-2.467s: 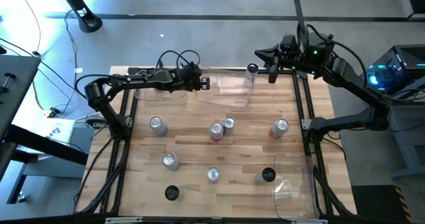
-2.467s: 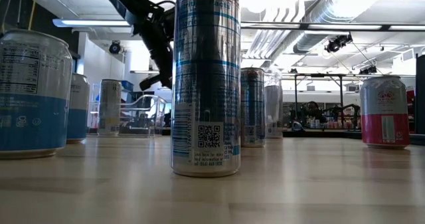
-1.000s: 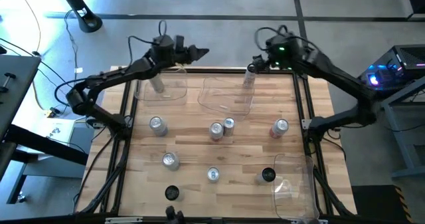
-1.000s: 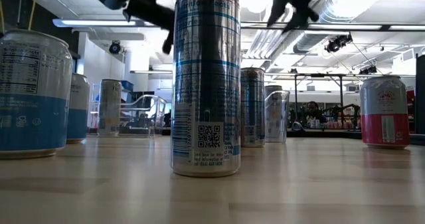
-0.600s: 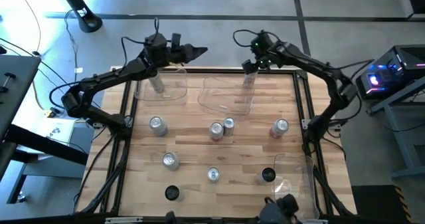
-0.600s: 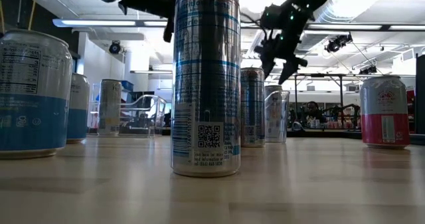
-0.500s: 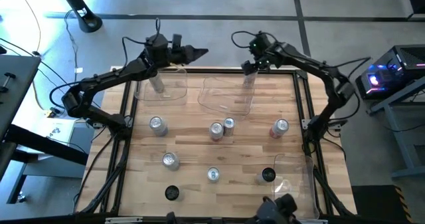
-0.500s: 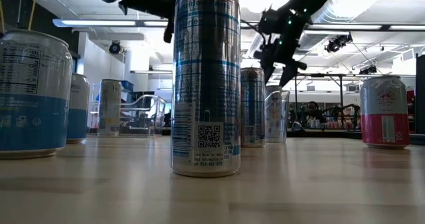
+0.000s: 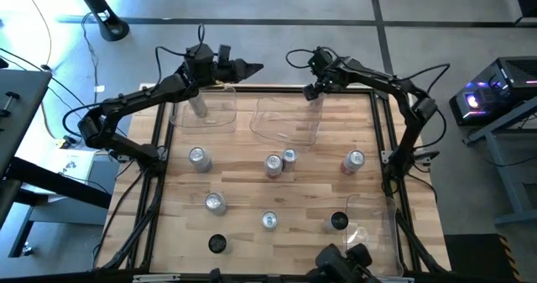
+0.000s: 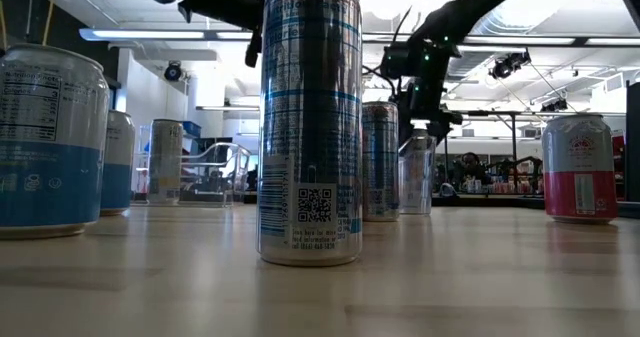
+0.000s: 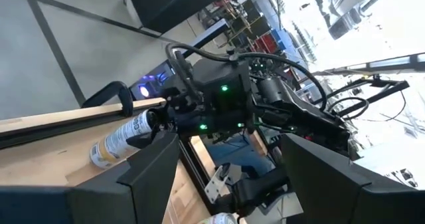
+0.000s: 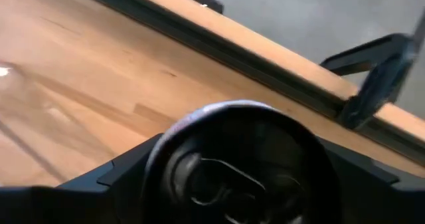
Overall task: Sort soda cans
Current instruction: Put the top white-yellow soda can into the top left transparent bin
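Note:
Several soda cans stand on the wooden table, among them a silver one (image 9: 197,157), a pair (image 9: 273,165) (image 9: 289,156), a pink one (image 9: 354,159) and two black-topped ones (image 9: 338,222) (image 9: 217,243). Another can (image 9: 199,107) stands in the far-left clear bin (image 9: 220,117). A black-topped can (image 12: 242,161) (image 9: 315,102) stands in the middle clear bin (image 9: 281,123). My right gripper (image 9: 312,88) is open and points down over it, one finger on either side of its top. My left gripper (image 9: 249,66) hangs open in the air above the far edge, holding nothing. My right gripper comes at the can's top rim (image 12: 199,114) from above, with a finger (image 12: 123,167) close on each side. I cannot tell whether the fingers touch the can. The can stands on the bin's floor (image 10: 415,172).
A third clear bin (image 9: 373,233) lies at the near right corner. A black frame (image 9: 377,123) runs along the table's sides. In the low view a tall can (image 10: 310,122) stands close in front, with a blue one (image 10: 45,142) at its left.
My right gripper has come down and toward the table's left, tipping to point more steeply downward, until its fingers stand around the top of the can in the middle bin. The can has stayed where it was.

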Robot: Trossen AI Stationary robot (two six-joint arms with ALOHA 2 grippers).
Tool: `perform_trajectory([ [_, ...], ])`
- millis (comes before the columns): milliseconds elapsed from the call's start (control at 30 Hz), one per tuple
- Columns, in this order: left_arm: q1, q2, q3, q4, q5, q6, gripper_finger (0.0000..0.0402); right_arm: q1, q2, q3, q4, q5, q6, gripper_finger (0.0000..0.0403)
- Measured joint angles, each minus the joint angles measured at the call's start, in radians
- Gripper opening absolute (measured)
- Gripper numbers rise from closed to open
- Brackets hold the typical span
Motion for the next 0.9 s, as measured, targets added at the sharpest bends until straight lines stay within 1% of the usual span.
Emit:
perform_trajectory([
  [67, 0.000, 0.000, 0.000, 0.000, 0.000, 0.010, 0.0261, 0.000, -0.001, 0.000, 0.008, 0.038, 0.000, 0.0312],
  [133, 0.000, 0.000, 0.000, 0.000, -0.001, 0.026, 0.0261, 0.000, -0.005, 0.000, 0.031, 0.054, -0.010, 0.0283],
  [200, 0.000, 0.000, 0.000, -0.003, -0.001, 0.026, 0.0261, 0.000, -0.007, 0.000, 0.037, 0.055, -0.018, 0.0244],
  [233, 0.003, 0.000, 0.000, -0.004, -0.001, 0.028, 0.0261, 0.000, -0.007, 0.000, 0.034, 0.053, -0.019, 0.0239],
  [300, 0.006, 0.000, 0.000, -0.002, 0.002, 0.038, 0.0261, -0.001, -0.008, 0.000, 0.017, 0.050, -0.033, 0.0239],
  [400, 0.035, -0.021, -0.001, 0.007, 0.046, 0.083, 0.0261, 0.004, -0.029, -0.002, -0.007, 0.075, -0.071, 0.0239],
  [500, 0.076, -0.072, -0.001, 0.021, 0.067, 0.141, 0.0261, 0.007, -0.095, -0.003, -0.004, 0.091, -0.105, 0.0239],
  [600, 0.099, -0.122, -0.001, 0.013, 0.050, 0.210, 0.0261, 0.001, -0.187, -0.002, 0.009, 0.086, -0.105, 0.0239],
  [700, 0.087, -0.154, 0.000, -0.054, 0.001, 0.306, 0.0261, 0.000, -0.282, -0.002, 0.043, 0.067, -0.092, 0.0239],
  [800, 0.048, -0.149, 0.000, -0.120, -0.031, 0.387, 0.0261, 0.009, -0.359, 0.000, 0.080, -0.022, -0.042, 0.0239],
  [900, -0.014, -0.126, 0.000, -0.160, -0.033, 0.464, 0.0262, 0.042, -0.394, 0.000, 0.115, -0.108, -0.001, 0.0239],
])
